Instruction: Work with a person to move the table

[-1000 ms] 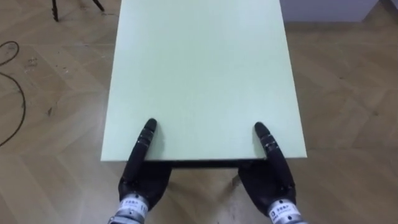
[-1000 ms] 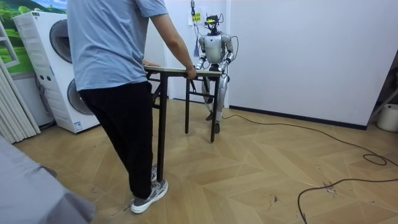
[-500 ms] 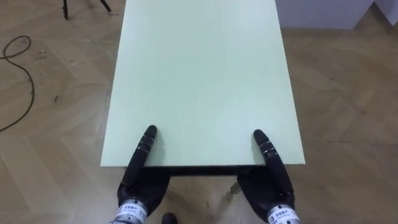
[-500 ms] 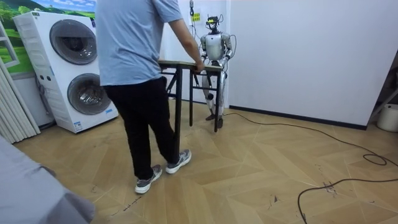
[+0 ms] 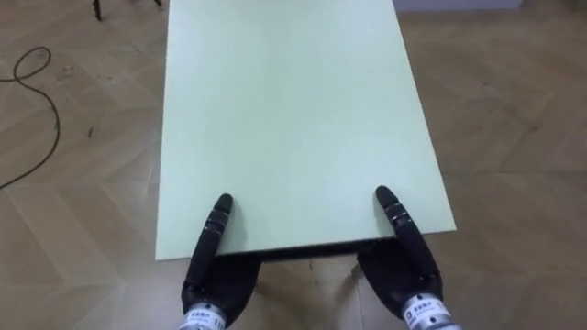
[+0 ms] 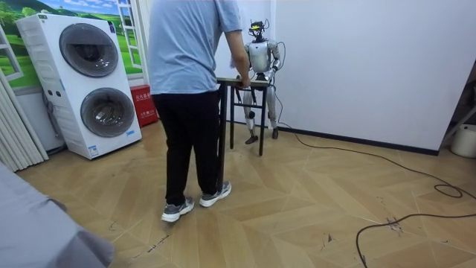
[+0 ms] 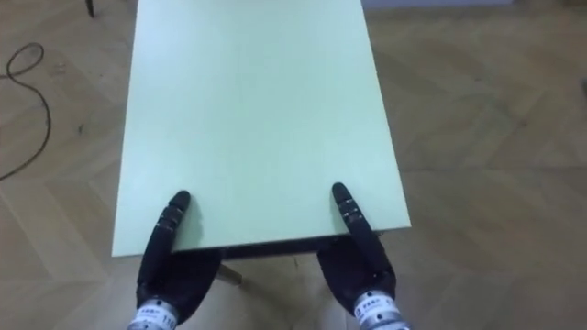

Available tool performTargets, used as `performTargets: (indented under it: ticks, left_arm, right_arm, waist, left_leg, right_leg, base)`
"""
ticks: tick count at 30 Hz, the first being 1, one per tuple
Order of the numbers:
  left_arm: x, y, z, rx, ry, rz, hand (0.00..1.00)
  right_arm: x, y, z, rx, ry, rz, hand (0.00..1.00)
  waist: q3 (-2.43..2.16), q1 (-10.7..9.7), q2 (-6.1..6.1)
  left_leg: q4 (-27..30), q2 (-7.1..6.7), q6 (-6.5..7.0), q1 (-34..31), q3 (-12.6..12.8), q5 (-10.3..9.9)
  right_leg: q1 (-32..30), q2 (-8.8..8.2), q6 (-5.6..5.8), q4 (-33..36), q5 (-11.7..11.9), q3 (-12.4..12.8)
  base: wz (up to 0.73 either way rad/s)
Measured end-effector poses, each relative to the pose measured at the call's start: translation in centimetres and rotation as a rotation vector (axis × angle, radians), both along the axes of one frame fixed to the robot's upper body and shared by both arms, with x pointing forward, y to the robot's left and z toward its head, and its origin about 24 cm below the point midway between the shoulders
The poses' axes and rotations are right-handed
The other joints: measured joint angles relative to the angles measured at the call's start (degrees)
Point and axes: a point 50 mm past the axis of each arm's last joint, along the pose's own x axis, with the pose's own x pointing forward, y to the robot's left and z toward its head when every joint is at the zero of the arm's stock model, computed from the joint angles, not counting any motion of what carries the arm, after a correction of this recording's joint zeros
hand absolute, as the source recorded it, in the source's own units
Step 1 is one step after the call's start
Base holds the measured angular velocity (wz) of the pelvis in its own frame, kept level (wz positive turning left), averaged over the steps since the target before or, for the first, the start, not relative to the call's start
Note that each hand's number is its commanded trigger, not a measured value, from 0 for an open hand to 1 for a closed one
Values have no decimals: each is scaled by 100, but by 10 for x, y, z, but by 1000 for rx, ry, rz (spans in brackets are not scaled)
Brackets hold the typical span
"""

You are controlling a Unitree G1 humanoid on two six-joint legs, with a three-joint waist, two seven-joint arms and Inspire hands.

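Observation:
A pale green tabletop (image 5: 293,110) on dark legs stretches away from me. My left hand (image 5: 213,280) clamps its near edge at the left, thumb flat on top and palm below the edge. My right hand (image 5: 404,275) holds the same edge at the right in the same way. The fingers under the top are hidden. In the room view a person (image 6: 190,89) in a blue shirt stands at the far end of the table (image 6: 249,82), one hand on its edge, while I stand at the other end close to the white wall.
A dark cable (image 5: 37,101) curls over the wooden floor to my left. Two stacked washing machines (image 6: 89,82) stand at the room view's left. More cable (image 6: 401,216) lies on the floor at the room view's right.
The person has stepped towards me and the table has moved with us towards the wall. The floor has slid past under the table. Both my hands keep the same hold.

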Motion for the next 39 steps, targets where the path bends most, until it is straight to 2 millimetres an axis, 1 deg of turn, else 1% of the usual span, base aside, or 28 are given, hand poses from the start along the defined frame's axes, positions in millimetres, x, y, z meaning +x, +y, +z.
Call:
performTargets:
  ticks: [1,2,3,5,6,8,10,12,14,17,18,19,20,21,22,23,24,26,27,28,29,30,31,32,33,35,37,39]
  left_arm:
    - [4,-2,1,7,-8,-13,100]
    - [10,-6,3,16,-19,-37,100]
    - [12,-6,1,21,-16,-40,100]
    - [8,-6,-2,16,2,-30,100]
    - [7,-6,-3,14,6,-27,100]
    - [6,-5,-6,7,22,-19,100]
    - [4,-4,-9,2,35,-18,100]
    - [2,-5,-11,-1,48,-18,100]
    - [2,-4,-12,0,53,-17,100]
    - [1,-3,-13,-1,57,-16,100]
    - [2,-3,-12,-3,56,-17,100]
    - [3,-3,-12,-1,52,-19,100]
    - [5,-3,-11,1,46,-21,100]
    - [7,-4,-10,4,44,-31,100]
    - [9,-6,-10,10,49,-43,100]
    - [11,-9,-10,24,57,-71,100]
    - [10,-8,-10,44,56,-82,100]
    - [10,-8,-10,45,56,-80,100]
    - [9,-8,-10,41,59,-79,100]
    - [8,-7,-11,40,60,-73,100]
    - [6,-5,-10,38,60,-63,100]
    - [5,-4,-10,40,55,-56,100]
    - [6,-4,-10,42,55,-55,100]
    - [5,-3,-9,46,54,-50,100]
    - [6,-2,-8,46,49,-45,100]
    - [8,2,-5,49,35,-31,100]
    - [8,2,-5,51,32,-30,100]
    - [5,4,-4,51,35,-20,100]
  right_arm:
    - [0,-2,0,2,-3,-10,100]
    - [2,-5,1,5,-6,-23,100]
    - [2,-6,1,1,-3,-26,100]
    - [0,-6,-1,-7,6,-14,100]
    - [0,-7,-2,-9,11,-15,100]
    - [-1,-7,-4,-15,19,-14,100]
    - [-2,-6,-6,-15,28,-15,100]
    - [-3,-7,-8,-28,35,-12,100]
    - [-4,-6,-9,-24,41,-13,100]
    - [-4,-4,-9,-18,42,-12,100]
    - [-4,-5,-9,-20,42,-12,100]
    - [-3,-6,-9,-21,42,-13,100]
    - [-2,-6,-8,-22,38,-11,100]
    - [-4,-4,-9,-9,44,-17,100]
    - [-6,-5,-11,-4,51,-29,100]
    - [-12,-8,-13,5,66,-66,100]
    - [-15,-9,-15,21,78,-81,100]
    - [-16,-8,-15,30,84,-74,100]
    - [-16,-7,-15,29,84,-66,100]
    - [-16,-6,-15,29,84,-60,100]
    - [-16,-3,-15,41,83,-53,100]
    - [-15,-1,-14,45,78,-48,100]
    - [-15,0,-13,46,77,-50,100]
    - [-14,-2,-13,37,74,-46,100]
    - [-11,-1,-12,32,69,-36,100]
    - [-7,0,-9,24,55,-23,100]
    - [-5,0,-9,19,50,-22,100]
    - [-6,2,-9,16,50,-16,100]
  waist:
    - [-1,4,1]
    - [-6,31,3]
    - [-19,43,-35]
    - [-29,88,-25]
    - [-31,111,-20]
    - [-29,75,-28]
    - [-26,71,-60]
    - [-20,75,-73]
    - [-22,81,-111]
    - [-9,100,-160]
    - [-16,44,-193]
    - [-16,-18,-221]
    - [-18,-84,-235]
    - [-14,-128,-262]
    - [-17,-166,-268]
    - [-22,-242,-321]
    - [-64,-245,-402]
    - [-70,-128,-458]
    - [-69,-25,-469]
    - [-71,29,-473]
    - [-68,110,-496]
    - [-39,168,-554]
    - [-36,232,-558]
    - [-41,378,-569]
    - [-39,442,-605]
    - [-45,425,-698]
    - [-46,413,-712]
    - [-46,435,-711]
  left_leg:
    - [-299,28,-7,0,23,-57]
    - [-556,-31,53,39,96,-106]
    - [-564,-158,125,24,153,-114]
    - [-581,-338,201,63,127,-71]
    - [-609,-412,226,73,146,-57]
    - [-618,-488,261,92,215,-37]
    - [-620,-569,346,114,304,9]
    - [-614,-683,484,117,369,12]
    - [-578,-752,556,95,445,22]
    - [-558,-871,716,42,606,85]
    - [-476,-922,784,-76,617,117]
    - [-442,-962,849,-146,641,154]
    - [-425,-973,951,-279,782,202]
    - [-396,-938,1080,-358,1164,239]
    - [-393,-907,1097,-361,1402,239]
    - [-429,-886,1151,-324,1641,262]
    - [-455,-895,1187,-301,1877,282]
    - [-391,-899,1208,-339,2175,294]
    - [-371,-903,1208,-358,2310,294]
    - [-361,-906,1207,-372,2332,294]
    - [-289,-901,1194,-443,2322,301]
    - [-199,-890,1150,-527,2240,327]
    - [-197,-877,1113,-555,2125,349]
    - [-222,-862,1053,-615,1832,426]
    - [-269,-862,1023,-697,1518,500]
    - [-267,-851,999,-878,1367,585]
    - [-243,-832,990,-962,1363,627]
    - [-241,-749,959,-970,1374,647]
  right_leg:
    - [-86,0,41,26,36,76]
    - [-262,-13,96,135,94,241]
    - [-378,-76,159,262,141,275]
    - [-387,-166,232,222,279,350]
    - [-356,-223,297,103,380,362]
    - [-299,-313,350,-3,495,342]
    - [-275,-371,362,-44,590,282]
    - [-284,-509,356,-72,694,148]
    - [-293,-554,355,-130,809,150]
    - [-339,-617,359,-264,1198,189]
    - [-366,-711,398,-338,1348,179]
    - [-398,-729,439,-379,1449,192]
    - [-425,-786,529,-506,1685,194]
    - [-451,-898,585,-299,1617,176]
    - [-484,-986,632,152,1312,149]
    - [-513,-1206,602,1269,640,161]
    - [-470,-1358,643,2232,190,216]
    - [-108,-1466,708,2746,-124,297]
    - [230,-1515,732,2650,-273,363]
    - [430,-1547,775,2515,-375,373]
    - [766,-1540,895,2089,-587,473]
    - [927,-1451,998,1603,-767,512]
    - [972,-1388,978,1427,-803,510]
    - [1057,-1227,980,1051,-804,520]
    - [1187,-1091,979,618,-804,498]
    - [1327,-968,984,51,-791,474]
    - [1403,-875,964,-305,-726,468]
    - [1405,-776,917,-454,-639,488]
  base:
    - [41]
    - [14]
    - [-5]
    - [-35]
    - [-29]
    - [-7]
    - [-6]
    - [-11]
    - [-16]
    - [-15]
    - [4]
    - [26]
    - [36]
    - [49]
    - [80]
    - [80]
    - [64]
    - [-12]
    - [-50]
    - [-59]
    - [-48]
    - [-43]
    - [-52]
    - [-55]
    - [-52]
    - [-20]
    - [-8]
    - [-17]
